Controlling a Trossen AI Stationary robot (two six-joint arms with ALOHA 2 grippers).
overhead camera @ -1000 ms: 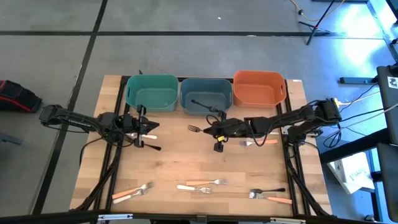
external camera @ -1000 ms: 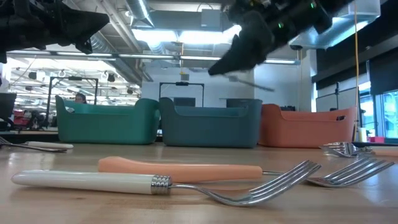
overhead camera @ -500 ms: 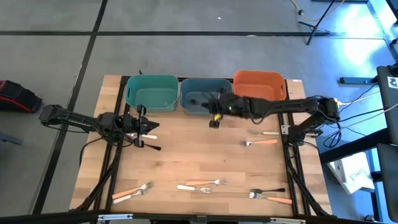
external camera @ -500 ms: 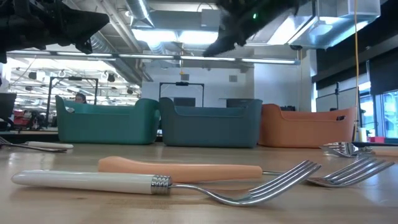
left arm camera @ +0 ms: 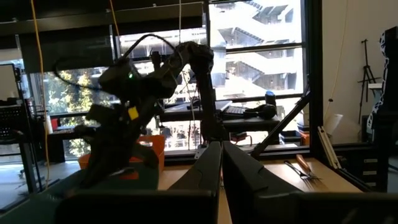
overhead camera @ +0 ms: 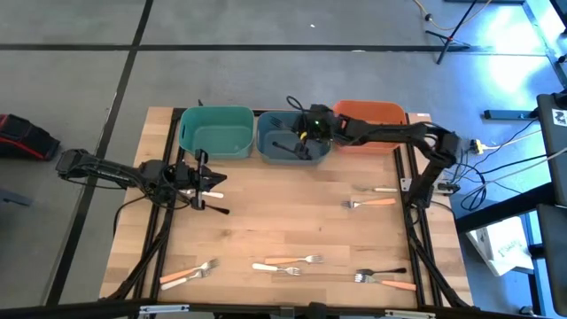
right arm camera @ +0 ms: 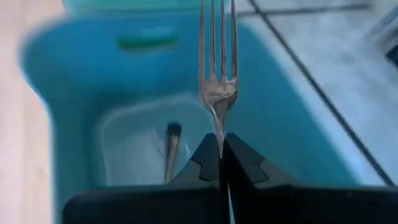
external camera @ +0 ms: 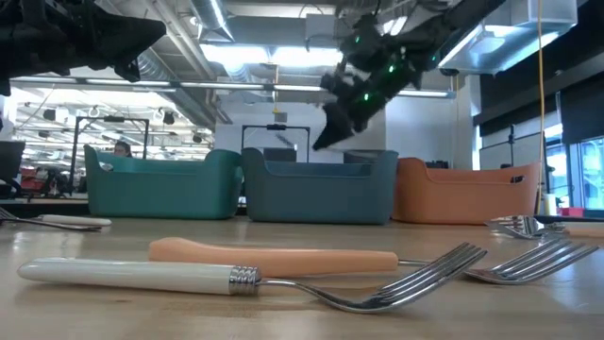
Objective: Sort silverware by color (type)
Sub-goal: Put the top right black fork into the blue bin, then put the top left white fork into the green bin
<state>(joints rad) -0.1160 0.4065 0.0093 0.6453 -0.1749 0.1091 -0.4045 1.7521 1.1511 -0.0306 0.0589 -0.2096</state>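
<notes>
Silverware, high view: one fork (overhead camera: 300,137) is pinched in my right gripper (overhead camera: 306,135) above the blue bin (overhead camera: 266,147), the middle of three bins along the table's far edge; a dark-handled fork (overhead camera: 283,147) lies inside that bin.
Bins, high view: teal bin (overhead camera: 189,142) toward the far left corner, orange bin (overhead camera: 390,133) toward the far right corner.
Loose forks, high view: two orange-handled forks (overhead camera: 368,203) near the right edge; more forks (overhead camera: 286,263) spread along the near edge.
Left gripper, high view: my left gripper (overhead camera: 213,187) waits over the table's left side, jaws closed on nothing that I can make out.
Low view: my right gripper (external camera: 332,127) hangs tilted above the blue bin (external camera: 319,187); a white-handled fork (external camera: 255,280) and an orange-handled one (external camera: 274,256) lie closest along the near edge.
Left wrist view: my fingers (left arm camera: 219,163) are pressed together, empty.
Right wrist view: my fingers (right arm camera: 221,157) clamp the fork (right arm camera: 217,68) by its neck, tines pointing away over the blue bin (right arm camera: 73,99); the other fork (right arm camera: 171,148) rests on its floor.
</notes>
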